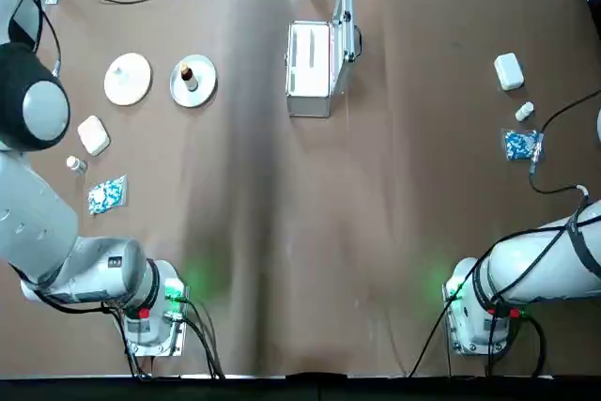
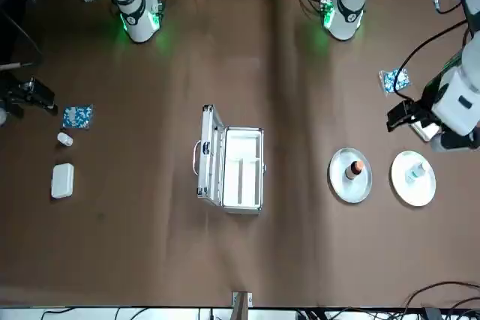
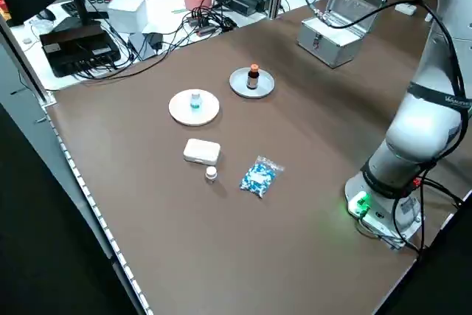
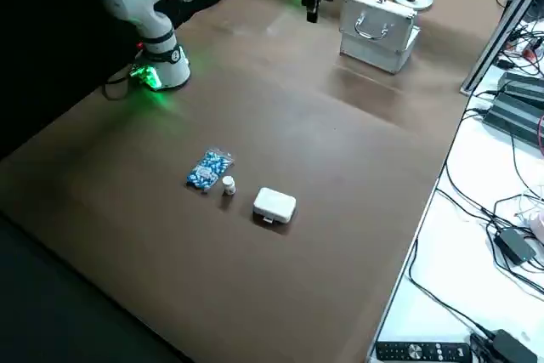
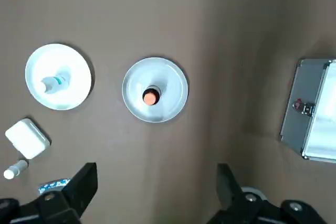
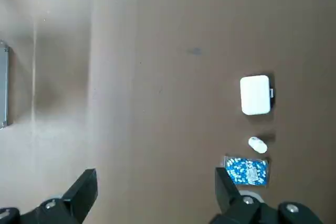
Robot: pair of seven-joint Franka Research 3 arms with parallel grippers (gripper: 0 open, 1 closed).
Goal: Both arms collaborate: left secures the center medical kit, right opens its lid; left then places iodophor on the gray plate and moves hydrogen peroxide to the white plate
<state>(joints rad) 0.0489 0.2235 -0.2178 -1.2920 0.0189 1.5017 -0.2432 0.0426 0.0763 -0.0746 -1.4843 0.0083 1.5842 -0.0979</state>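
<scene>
Standing open at table centre: medical kit (image 1: 310, 70), lid (image 1: 345, 23) raised. Sitting on gray plate (image 1: 193, 81): iodophor (image 1: 187, 73). Resting on white plate (image 1: 127, 79): hydrogen peroxide (image 5: 54, 83). Hovering high, fingers apart, holding nothing: left gripper (image 5: 156, 190), right gripper (image 6: 155, 190). Judging task finished; only retreating remaining.

Medical kit (image 1: 310, 70) sits mid-surface at far edge, lid (image 1: 345, 22) up on its right side. Left of kit: gray plate (image 1: 193, 82) w/ iodophor (image 1: 186, 73) on it. Further left, just beside that plate: white plate (image 1: 128, 79) w/ hydrogen peroxide (image 2: 415, 174) on it. Well right of kit: small case (image 1: 508, 70), vial (image 1: 524, 112), pill packet (image 1: 520, 146).
</scene>
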